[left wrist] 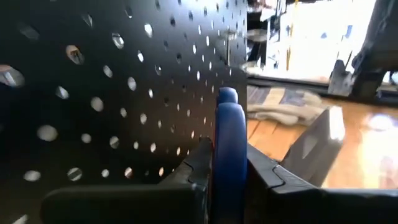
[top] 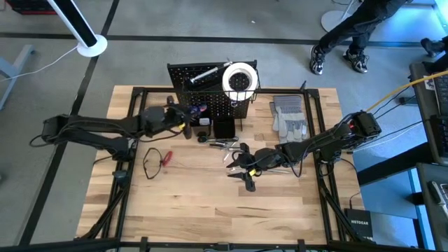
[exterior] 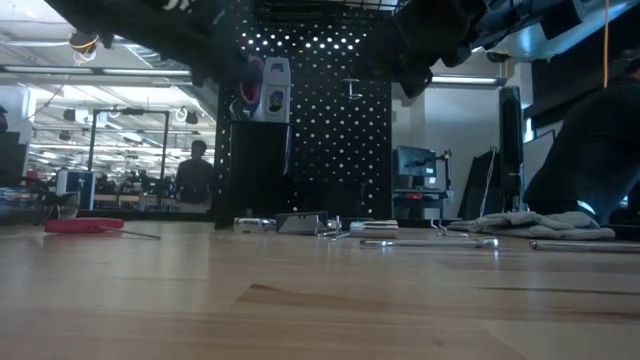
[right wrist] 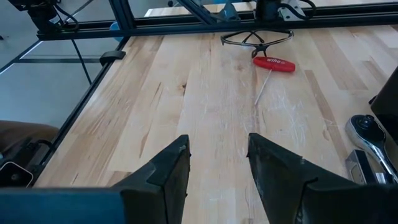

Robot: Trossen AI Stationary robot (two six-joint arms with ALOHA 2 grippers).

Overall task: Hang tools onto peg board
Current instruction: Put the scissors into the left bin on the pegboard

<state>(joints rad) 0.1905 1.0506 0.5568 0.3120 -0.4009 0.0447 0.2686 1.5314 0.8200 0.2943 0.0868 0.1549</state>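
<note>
**Left tool at the board with a blue-handled piece**

I've got the left tool right up against the peg board, fingers pinching a blue handle that stands edge-on between them. I can't tell from the wrist view what kind of tool that handle belongs to. By my read we're in the hanging step for this one: the piece is at the perforated face, not yet seated as far as I can see. The next move calls for lining it up with a hook or hole and lowering gently before letting go, and I can't see a hook from here, so I'd go slow.

The right tool hovers above the bare wood of the surface, fingers spread, nothing between them. In the high view it sits near the middle, just in front of the loose metal pieces.

Counting what I can: one peg board, upright at the far side of the surface. One white tape roll already up near its top edge, and one silver metal tool lying along the top beside it. One red-handled tool lies flat out on the wood, well apart from the board, with one pair of safety glasses beyond it. One pair of grey gloves sits beside the board. A small cluster of silver pieces lies at the board's foot; too jumbled to count
</note>
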